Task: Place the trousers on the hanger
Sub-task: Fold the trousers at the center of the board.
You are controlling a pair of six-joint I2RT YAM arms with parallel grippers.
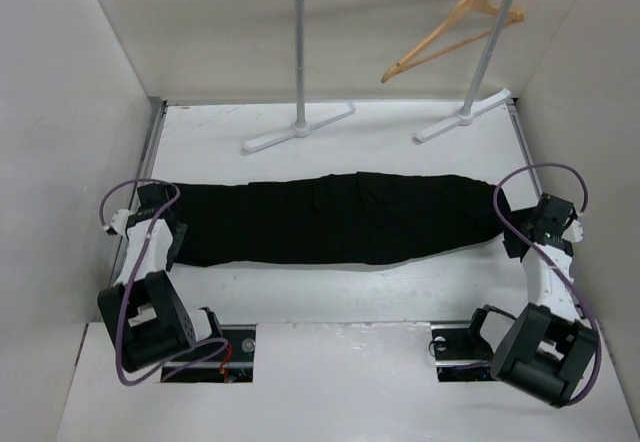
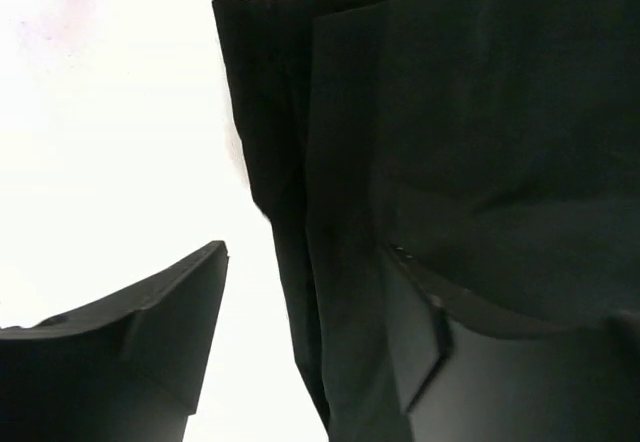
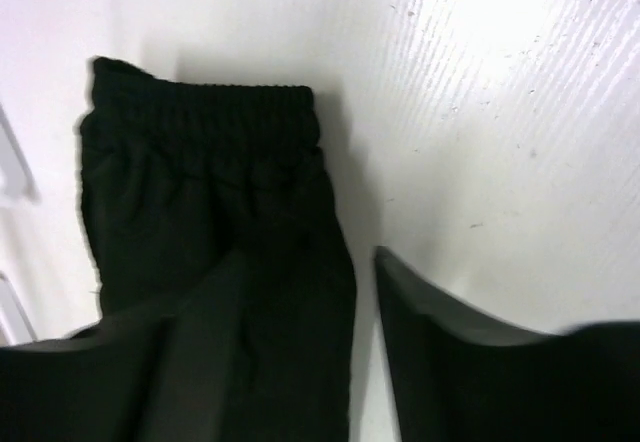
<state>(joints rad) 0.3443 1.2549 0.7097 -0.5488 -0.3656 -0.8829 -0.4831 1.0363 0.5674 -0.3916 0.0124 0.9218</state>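
Observation:
The black trousers (image 1: 335, 217) lie flat and stretched left to right across the white table. Their elastic waistband (image 3: 200, 97) is at the right end and the leg ends (image 2: 420, 112) at the left. My left gripper (image 1: 172, 234) is open at the left end. In the left wrist view the left gripper (image 2: 305, 252) straddles the cloth's edge, with one finger (image 2: 150, 332) over bare table and the other over cloth. My right gripper (image 1: 512, 230) is open at the waistband end, and the right wrist view shows it (image 3: 310, 257) straddling that edge likewise. The tan wooden hanger (image 1: 450, 37) hangs on the rail at the back right.
A grey metal rail stand (image 1: 300, 62) with two flat feet (image 1: 298, 127) stands at the back of the table, behind the trousers. White walls close in the left, right and back sides. Two openings with cables (image 1: 225, 347) lie by the arm bases.

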